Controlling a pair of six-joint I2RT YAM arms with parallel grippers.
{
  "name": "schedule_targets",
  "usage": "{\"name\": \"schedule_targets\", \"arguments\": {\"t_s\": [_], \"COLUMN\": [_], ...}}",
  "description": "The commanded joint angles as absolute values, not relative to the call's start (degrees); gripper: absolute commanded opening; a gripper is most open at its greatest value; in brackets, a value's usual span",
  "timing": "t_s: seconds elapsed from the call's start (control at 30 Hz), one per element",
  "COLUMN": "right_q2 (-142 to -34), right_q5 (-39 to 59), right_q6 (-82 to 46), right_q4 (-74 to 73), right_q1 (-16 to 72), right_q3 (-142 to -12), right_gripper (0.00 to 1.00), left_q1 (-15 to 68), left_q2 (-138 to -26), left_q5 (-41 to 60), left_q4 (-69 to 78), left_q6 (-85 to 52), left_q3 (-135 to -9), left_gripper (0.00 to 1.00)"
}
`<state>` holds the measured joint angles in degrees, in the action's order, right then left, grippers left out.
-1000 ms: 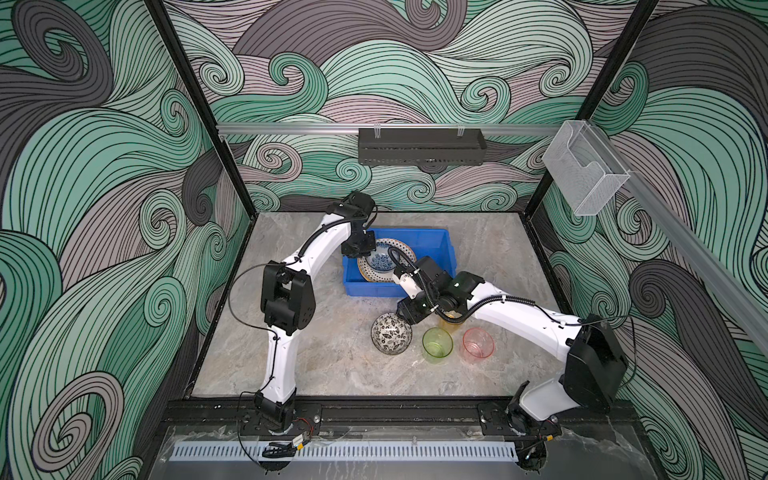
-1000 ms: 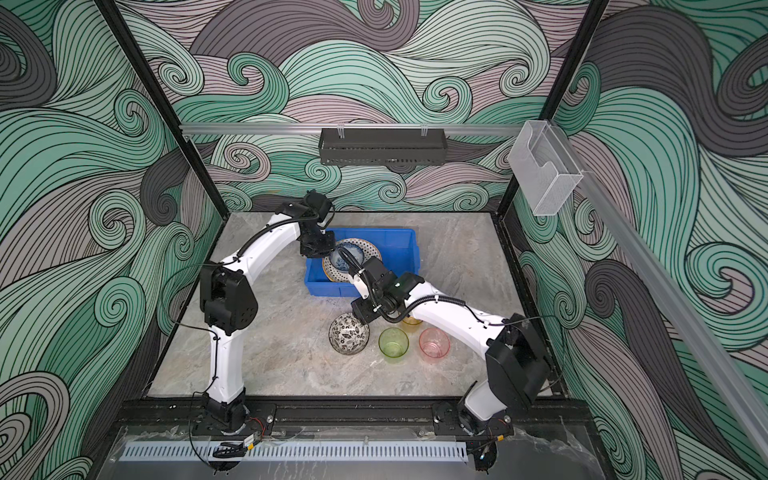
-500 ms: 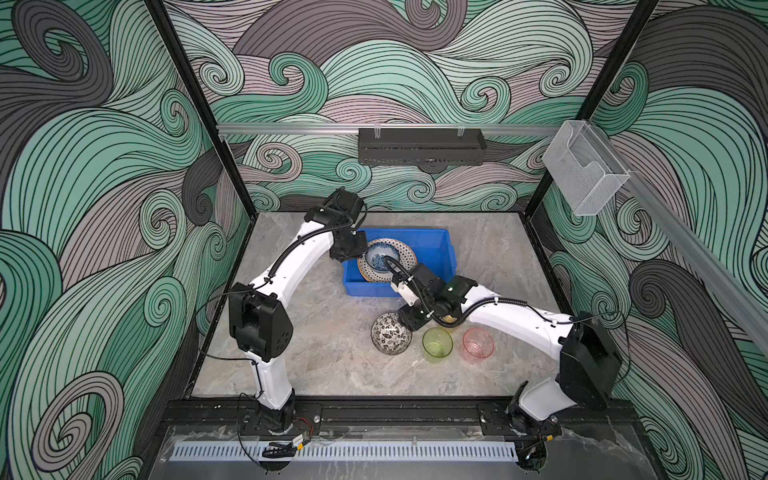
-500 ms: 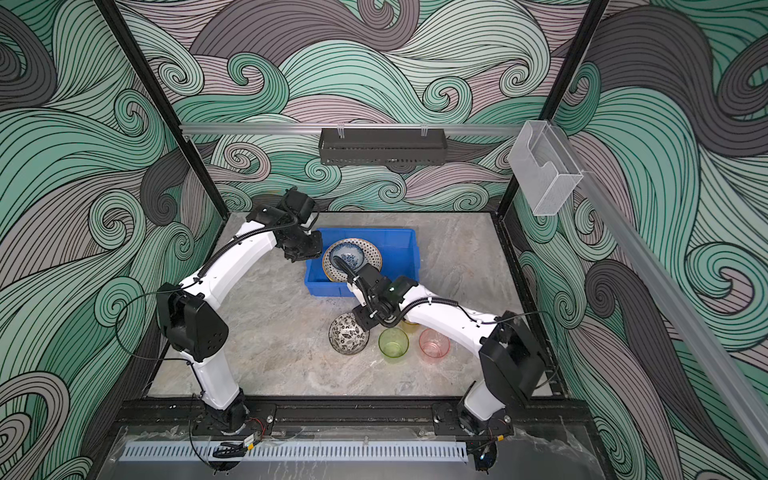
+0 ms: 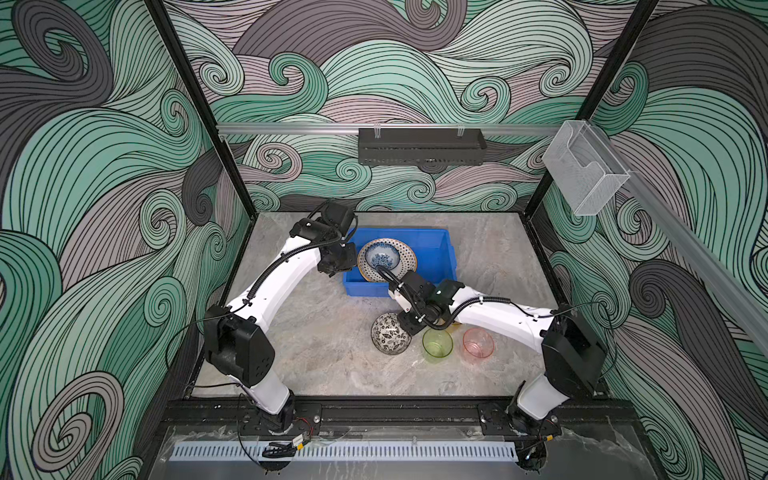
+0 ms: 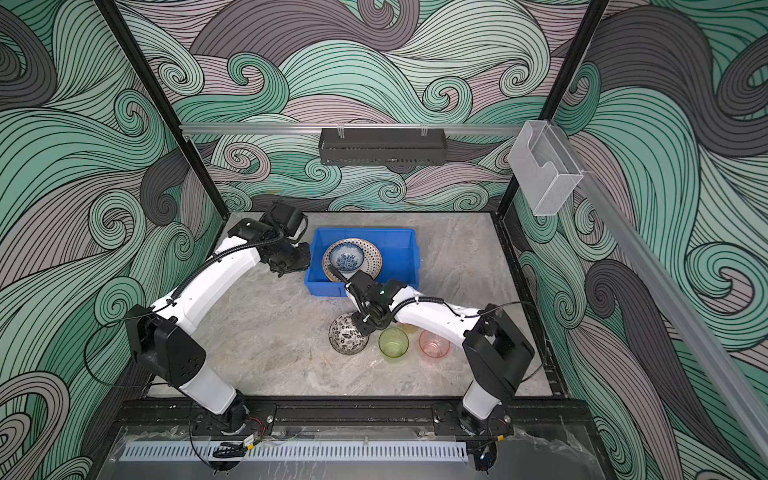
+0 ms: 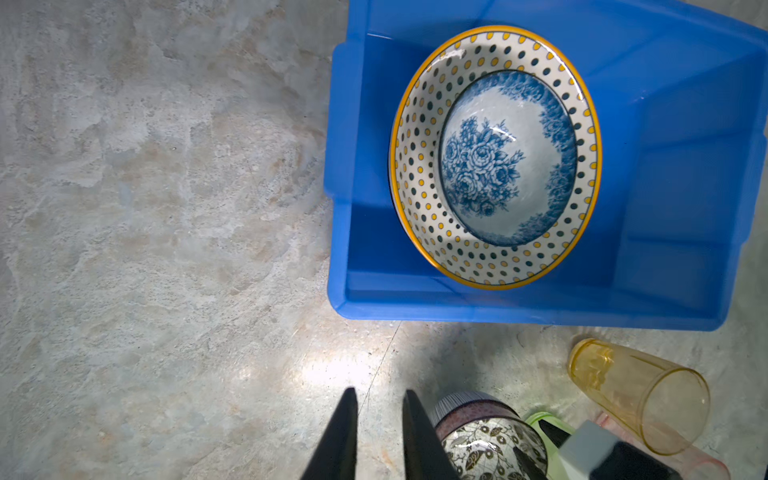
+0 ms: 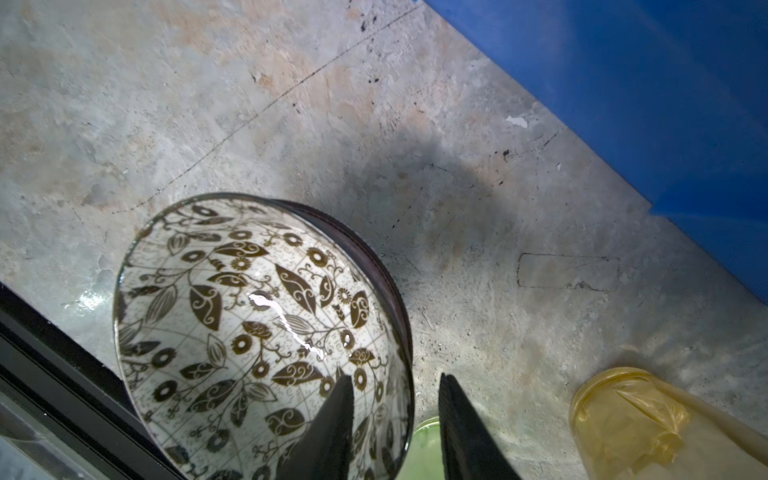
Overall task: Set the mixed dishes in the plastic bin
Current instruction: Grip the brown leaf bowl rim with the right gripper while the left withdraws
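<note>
The blue plastic bin point(image 5: 436, 249) point(image 7: 665, 166) holds a dotted-rim plate point(image 7: 419, 199) with a blue-floral bowl point(image 7: 507, 158) nested in it. A black-and-white leaf-patterned bowl point(image 5: 388, 336) point(image 8: 249, 324) stands on the table in front of the bin. My right gripper point(image 8: 395, 378) point(image 5: 405, 328) is open astride its rim, one finger inside and one outside. My left gripper point(image 7: 380, 392) point(image 5: 332, 268) hangs by the bin's left wall, narrowly open and holding nothing. A green cup point(image 5: 437, 344) and a pink cup point(image 5: 478, 343) stand upright. A yellow cup point(image 7: 640, 399) lies on its side.
A long black perforated tray point(image 5: 419, 145) hangs on the back wall and a clear holder point(image 5: 582, 174) on the right wall. A black frame rail point(image 5: 374, 409) runs along the table's front edge. Bare marble table point(image 5: 316, 332) lies left of the patterned bowl.
My left arm has drawn back from over the bin to its left side. My right gripper has come down over the patterned bowl's rim and its jaws have narrowed.
</note>
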<state>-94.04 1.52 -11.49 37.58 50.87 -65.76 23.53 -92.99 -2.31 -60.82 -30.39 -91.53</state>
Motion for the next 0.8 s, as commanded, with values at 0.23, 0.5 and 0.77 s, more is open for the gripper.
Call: {"name": "schedule_targets", "arguments": {"t_s": [0.23,0.5,0.77], "right_q2": [-97.3,-97.3,-97.7], "right_q5": [-1.3,-2.4,-2.7], "right_q6": [-13.2,-14.1,-14.1], "right_q4": [39.8,40.3,41.1], "right_q1": [52.3,52.8,53.2], "right_q3": [-67.6,-68.4,-69.2], "right_gripper": [0.25,0.2,0.1], "left_q1": [23.1,23.0,22.9], "left_q2": [-88.0,-86.3,-85.4], "left_q5": [-6.4,-7.3,-7.7], "left_q4": [-61.9,-61.6,-61.3], "left_q6": [-31.9,-31.9,-31.9], "left_q3": [-88.4,-86.4,-84.8], "left_gripper": [0.24,0.24,0.24]}}
